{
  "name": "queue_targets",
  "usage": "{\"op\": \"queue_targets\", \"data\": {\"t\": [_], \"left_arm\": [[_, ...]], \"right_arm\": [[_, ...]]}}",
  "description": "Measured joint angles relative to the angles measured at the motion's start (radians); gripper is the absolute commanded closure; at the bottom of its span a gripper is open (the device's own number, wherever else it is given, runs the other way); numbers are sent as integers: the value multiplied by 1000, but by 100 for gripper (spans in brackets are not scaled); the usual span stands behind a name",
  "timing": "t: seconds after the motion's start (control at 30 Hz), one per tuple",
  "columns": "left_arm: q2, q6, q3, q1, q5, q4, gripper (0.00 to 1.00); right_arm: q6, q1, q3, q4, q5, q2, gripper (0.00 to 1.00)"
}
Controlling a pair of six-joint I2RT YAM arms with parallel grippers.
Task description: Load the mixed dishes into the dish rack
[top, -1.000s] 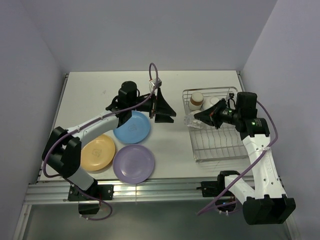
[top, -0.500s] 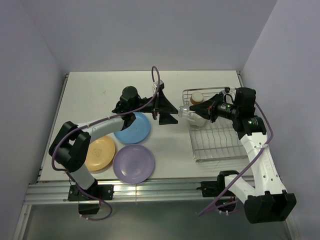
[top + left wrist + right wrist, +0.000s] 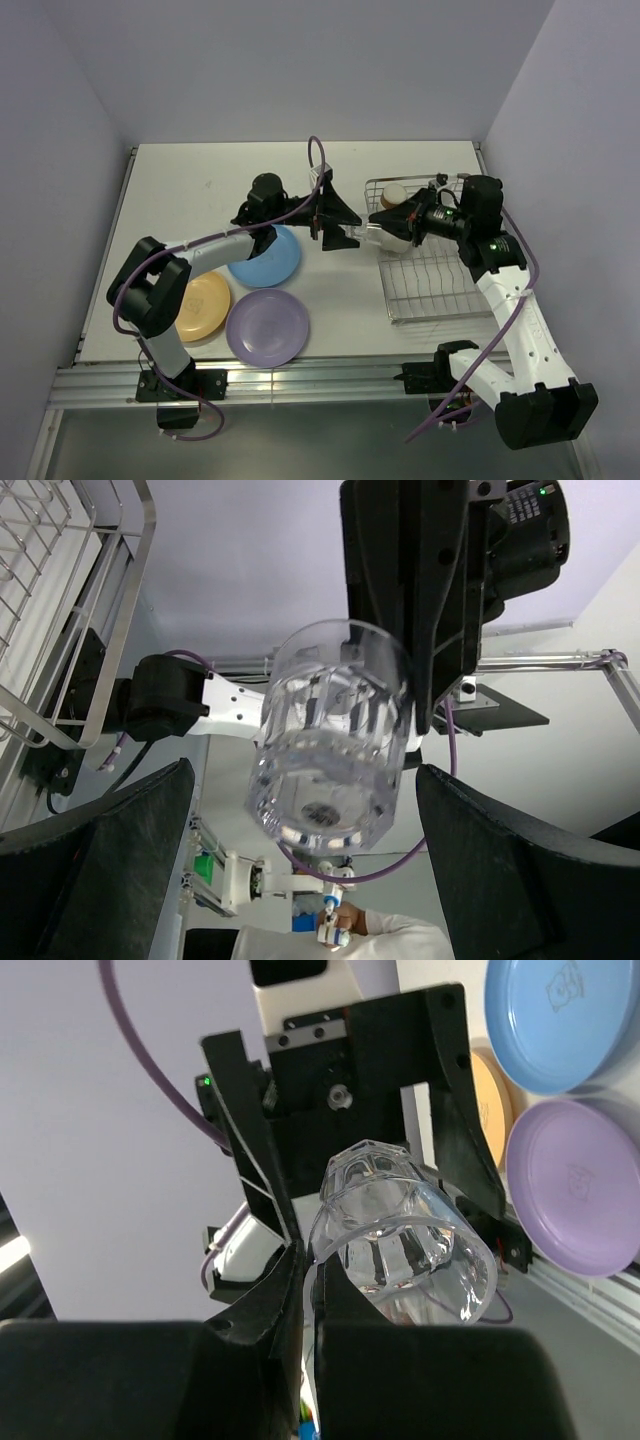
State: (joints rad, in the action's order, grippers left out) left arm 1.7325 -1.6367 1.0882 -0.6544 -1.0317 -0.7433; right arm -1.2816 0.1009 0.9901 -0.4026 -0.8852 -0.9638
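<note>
the clear glass (image 3: 372, 232) hangs on its side in the air, just left of the dish rack (image 3: 440, 300) — the right gripper (image 3: 387, 226) is pinched on its rim. the left gripper (image 3: 336, 222) faces the glass's base, fingers spread wide. blue plate (image 3: 265, 258), orange-yellow plate (image 3: 200, 305) and purple plate (image 3: 267, 327) lie on the table.

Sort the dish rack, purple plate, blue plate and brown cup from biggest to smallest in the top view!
1. dish rack
2. purple plate and blue plate: about alike; the left arm hides part of the blue one
3. brown cup
</note>
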Motion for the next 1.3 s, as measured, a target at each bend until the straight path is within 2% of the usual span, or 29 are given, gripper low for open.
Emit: {"op": "queue_targets", "data": {"t": [0.17,0.23,0.33,0.37,0.47,0.57,0.6,0.63,0.67,0.73,0.77,0.8,0.83,0.87,0.93,1.07,1.17,1.3], "left_arm": [[0,-18,1,0,2,-19,1],[0,-28,1,0,2,-29,4],[0,-46,1,0,3,-57,18],[2,-50,1,0,2,-63,27],[11,-70,-5,3,2,-88,44],[17,-92,-13,5,4,-114,56],[17,-97,-17,6,5,-126,63],[17,-102,-19,6,6,-130,87],[17,-104,-20,6,6,-132,99],[18,-104,-21,6,8,-132,100],[18,-102,-21,6,8,-130,100],[17,-87,-20,5,6,-122,100],[17,-55,-13,5,6,-95,100],[17,-2,6,3,7,-34,100],[19,141,70,0,16,156,100],[85,482,379,-8,117,646,100],[167,686,606,-10,219,915,100],[327,873,876,-20,351,1195,100]], "right_arm": [[-5,33,-37,6,-1,12,100],[-9,40,-56,12,-2,19,100],[-13,45,-67,17,-5,21,100],[-14,45,-67,25,-8,21,100],[-7,45,-57,37,-14,22,100],[5,45,-52,35,-16,21,100],[7,45,-52,37,-17,20,100],[8,46,-52,38,-18,19,100],[10,46,-52,37,-18,19,87],[19,46,-45,27,-17,14,55],[41,46,-34,6,-6,8,30],[61,46,-19,-23,7,0,19],[94,46,9,-69,24,-14,13],[133,45,46,-124,53,-31,1],[205,43,132,-232,116,-61,0],[354,8,355,-456,290,-87,0],[442,-36,536,-602,441,-81,1],[507,-60,732,-737,609,-51,2]]}}
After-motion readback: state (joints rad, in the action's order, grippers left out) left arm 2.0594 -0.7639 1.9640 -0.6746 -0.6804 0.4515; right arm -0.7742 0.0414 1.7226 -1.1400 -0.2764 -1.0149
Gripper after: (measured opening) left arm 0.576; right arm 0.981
